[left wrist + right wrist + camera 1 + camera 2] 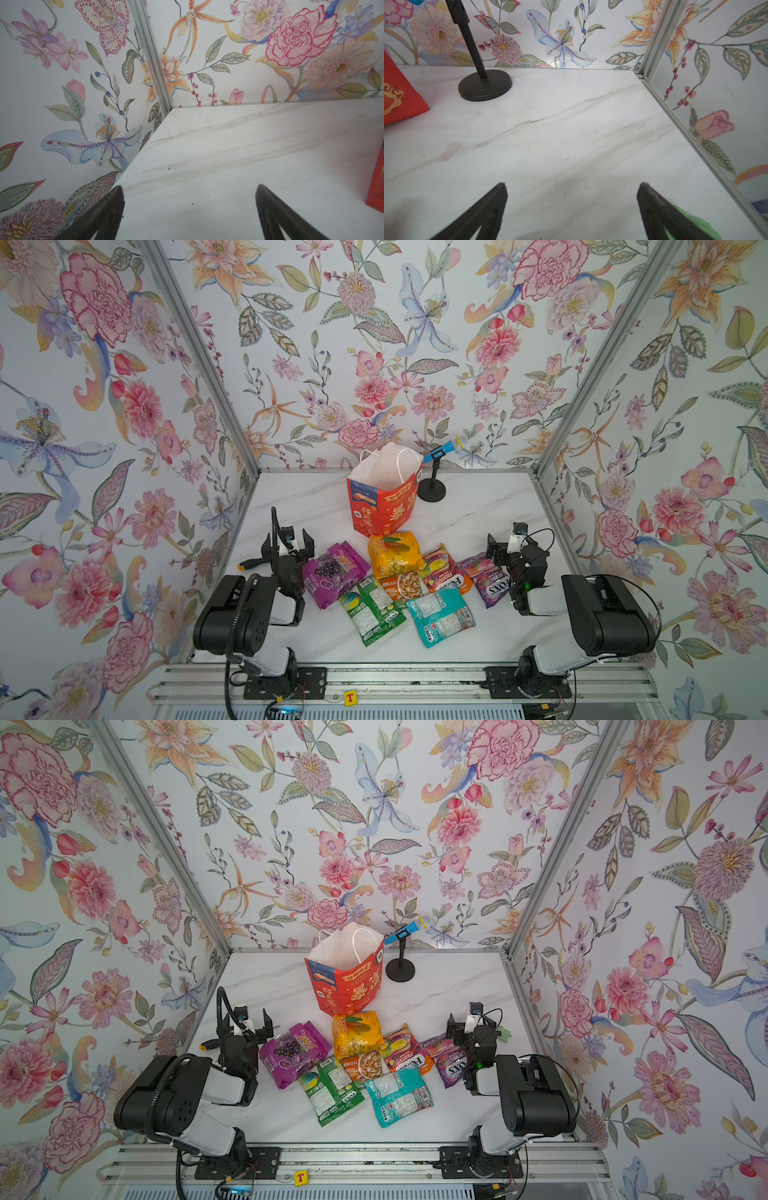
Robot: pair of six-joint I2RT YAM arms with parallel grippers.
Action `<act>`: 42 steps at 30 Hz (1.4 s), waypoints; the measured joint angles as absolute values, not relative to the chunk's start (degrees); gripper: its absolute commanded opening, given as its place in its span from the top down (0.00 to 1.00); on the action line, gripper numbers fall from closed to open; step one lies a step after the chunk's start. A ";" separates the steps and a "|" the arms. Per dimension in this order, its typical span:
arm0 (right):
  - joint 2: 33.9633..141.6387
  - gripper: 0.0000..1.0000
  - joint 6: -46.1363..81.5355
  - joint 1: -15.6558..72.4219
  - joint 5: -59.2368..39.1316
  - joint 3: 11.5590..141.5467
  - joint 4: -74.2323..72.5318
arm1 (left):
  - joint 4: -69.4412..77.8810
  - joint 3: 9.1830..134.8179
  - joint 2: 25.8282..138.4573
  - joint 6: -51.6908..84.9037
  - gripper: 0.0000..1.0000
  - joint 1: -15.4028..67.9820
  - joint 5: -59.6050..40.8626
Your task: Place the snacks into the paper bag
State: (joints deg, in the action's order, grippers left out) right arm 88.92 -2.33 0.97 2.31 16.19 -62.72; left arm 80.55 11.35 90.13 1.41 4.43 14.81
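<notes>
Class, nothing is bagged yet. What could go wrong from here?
1. The paper bag stands unsupported; a packet pushed against its rim might tip it.
2. The nut packet lies partly under the orange-yellow packet, so a grasp may drag neighbours.
3. The microphone stand sits close beside the bag; a reaching arm could knock it.

Illumination is bright, even and diffuse in all views. A soft grey shadow lies on the table (228, 166) between the fingertips of the left gripper (190, 187). A fainter one lies beneath the right gripper (572, 184). A small glare spot marks the wall (552, 61) far ahead of the right gripper. The fingers (477, 212) nearest the lens are blurred. Both top views stretch toward the corners.
</notes>
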 measured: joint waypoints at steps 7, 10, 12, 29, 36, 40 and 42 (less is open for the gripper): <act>88.92 0.01 -2.31 0.97 2.31 16.19 -62.70 | 80.55 11.35 90.13 1.41 0.01 4.43 14.15; 88.92 0.01 -2.33 0.97 2.31 16.19 -62.70 | 80.58 11.35 90.13 1.39 0.01 4.43 14.06; 88.90 0.01 -2.31 0.97 2.31 16.21 -62.57 | 80.71 11.33 90.13 1.39 0.01 4.43 13.89; 73.08 0.01 19.55 -2.35 -0.69 38.87 -25.76 | 39.46 28.75 53.60 13.32 0.02 4.23 11.29; 77.78 0.01 27.20 -3.09 -5.43 43.68 -16.80 | 12.82 59.07 59.75 10.26 0.03 4.23 -3.36; 77.91 0.01 29.50 -3.09 -6.28 43.83 -13.85 | 0.49 73.87 66.30 5.08 0.01 6.11 -8.99; 77.91 0.01 30.20 -3.07 -6.61 43.83 -12.36 | -6.22 81.08 70.11 1.61 0.01 8.69 -10.46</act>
